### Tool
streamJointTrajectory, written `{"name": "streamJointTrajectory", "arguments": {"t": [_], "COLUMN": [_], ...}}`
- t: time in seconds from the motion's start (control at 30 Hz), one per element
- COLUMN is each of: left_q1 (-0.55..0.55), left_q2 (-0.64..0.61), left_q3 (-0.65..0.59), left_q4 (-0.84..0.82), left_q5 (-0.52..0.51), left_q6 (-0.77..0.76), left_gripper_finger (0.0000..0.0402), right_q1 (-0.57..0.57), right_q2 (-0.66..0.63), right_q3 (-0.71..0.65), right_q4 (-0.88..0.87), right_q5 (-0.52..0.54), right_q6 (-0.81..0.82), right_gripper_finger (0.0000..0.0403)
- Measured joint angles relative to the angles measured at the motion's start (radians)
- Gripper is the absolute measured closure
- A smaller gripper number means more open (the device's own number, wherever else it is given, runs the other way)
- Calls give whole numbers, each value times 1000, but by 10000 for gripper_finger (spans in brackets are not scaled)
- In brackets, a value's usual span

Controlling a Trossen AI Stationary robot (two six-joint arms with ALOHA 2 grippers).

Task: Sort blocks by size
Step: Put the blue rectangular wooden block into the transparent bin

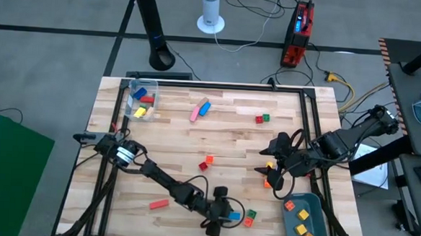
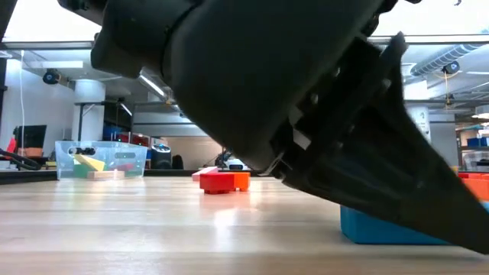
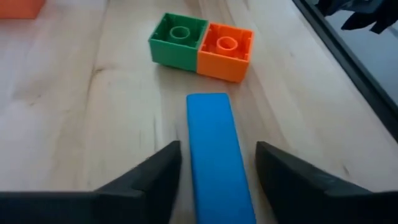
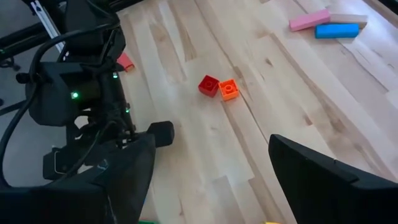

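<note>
A long blue bar point(image 3: 214, 155) lies flat on the wooden table near its near edge. It also shows in the high view point(image 1: 233, 216) and the low view point(image 2: 382, 228). My left gripper point(image 3: 217, 180) is open and low over the table, with one finger on either side of the bar and a narrow gap on each side. Just past the bar's far end, a green cube point(image 3: 178, 40) and an orange cube point(image 3: 225, 51) sit side by side. My right gripper point(image 1: 267, 161) is wide open and empty above the table's right half.
A clear box point(image 1: 141, 100) with several blocks stands at the far left. A grey-blue tray point(image 1: 319, 226) with small orange and yellow blocks stands at the near right. Loose on the table are a pink bar point(image 1: 195, 113), a blue bar point(image 1: 204, 107), red and orange cubes point(image 4: 217, 87) and a red bar point(image 1: 158, 203).
</note>
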Motion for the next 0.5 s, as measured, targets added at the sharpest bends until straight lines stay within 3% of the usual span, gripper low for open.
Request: {"name": "streamJointTrajectory", "arguments": {"t": [0.17, 0.37, 0.5], "left_q1": [2, 2, 2], "left_q2": [-1, -12, -87], "left_q3": [2, 1, -7], "left_q4": [-30, -34, -107], "left_q5": [-2, -5, -25], "left_q6": [-47, -129, -149], "left_gripper_finger": [315, 312, 312], "right_q1": [0, -1, -7], "right_q2": [0, 0, 0], "right_q3": [-1, -16, -30], "right_q4": [0, 1, 4], "right_q5": [0, 10, 14], "right_q6": [-14, -45, -31], "right_gripper_finger": [94, 99, 108]}}
